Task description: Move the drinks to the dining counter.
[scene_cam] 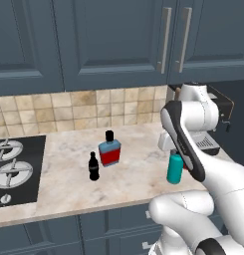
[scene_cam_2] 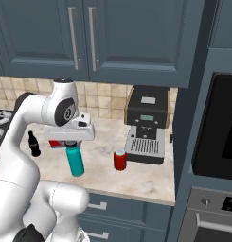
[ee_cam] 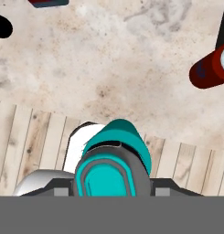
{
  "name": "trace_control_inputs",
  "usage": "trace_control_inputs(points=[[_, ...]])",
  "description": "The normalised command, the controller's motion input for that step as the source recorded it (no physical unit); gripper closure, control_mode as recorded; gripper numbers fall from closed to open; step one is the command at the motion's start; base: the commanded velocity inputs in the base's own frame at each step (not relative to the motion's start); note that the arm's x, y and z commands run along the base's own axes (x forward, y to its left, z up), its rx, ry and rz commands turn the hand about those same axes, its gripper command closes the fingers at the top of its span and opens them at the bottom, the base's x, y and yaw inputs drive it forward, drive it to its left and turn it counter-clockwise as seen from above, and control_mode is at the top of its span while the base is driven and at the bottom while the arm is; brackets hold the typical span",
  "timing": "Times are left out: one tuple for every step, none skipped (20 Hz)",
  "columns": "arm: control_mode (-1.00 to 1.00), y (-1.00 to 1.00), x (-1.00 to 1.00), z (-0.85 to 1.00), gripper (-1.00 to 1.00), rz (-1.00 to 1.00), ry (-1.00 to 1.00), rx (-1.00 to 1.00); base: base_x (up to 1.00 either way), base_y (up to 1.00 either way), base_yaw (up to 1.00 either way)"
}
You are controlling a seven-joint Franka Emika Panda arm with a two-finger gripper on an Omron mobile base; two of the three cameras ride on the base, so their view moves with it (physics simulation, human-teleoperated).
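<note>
My gripper [scene_cam_2: 73, 147] points down and is shut on the dark-capped top of the teal bottle [scene_cam_2: 76, 163], near the front edge of the marble counter [scene_cam: 68, 184]. The hand view looks straight down on the teal bottle [ee_cam: 114, 155]; whether its base touches the counter I cannot tell. The short red can [scene_cam_2: 120, 159] stands to its right, in front of the coffee machine. Left of it stand the small black bottle [scene_cam: 93, 167] and the flat blue bottle [scene_cam: 109, 149] with its red label. The dining counter is out of view.
A black coffee machine [scene_cam_2: 146, 125] sits at the counter's right end against the tiled backsplash. The black stove [scene_cam: 14, 169] lies at the left. Dark cabinets hang overhead, and a wall oven [scene_cam_2: 217, 127] rises on the far right. A wooden floor [ee_cam: 35, 137] lies below the counter edge.
</note>
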Motion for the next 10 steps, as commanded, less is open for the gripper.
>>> trace_control_inputs(points=[[-1.00,0.00,0.00,0.00,1.00,0.00,0.00,0.00,0.00,0.00,0.00],[-1.00,0.00,0.00,0.00,1.00,0.00,0.00,0.00,0.00,0.00,0.00],[-1.00,0.00,0.00,0.00,1.00,0.00,0.00,0.00,0.00,0.00,0.00],[-1.00,0.00,0.00,0.00,1.00,0.00,0.00,0.00,0.00,0.00,0.00],[-1.00,0.00,0.00,0.00,1.00,0.00,0.00,0.00,0.00,0.00,0.00],[-1.00,0.00,0.00,0.00,1.00,0.00,0.00,0.00,0.00,0.00,0.00],[-1.00,0.00,0.00,0.00,1.00,0.00,0.00,0.00,0.00,0.00,0.00],[-1.00,0.00,0.00,0.00,1.00,0.00,0.00,0.00,0.00,0.00,0.00],[1.00,0.00,0.00,0.00,1.00,0.00,0.00,0.00,0.00,0.00,0.00],[1.00,0.00,0.00,0.00,1.00,0.00,0.00,0.00,-0.32,0.00,0.00]])
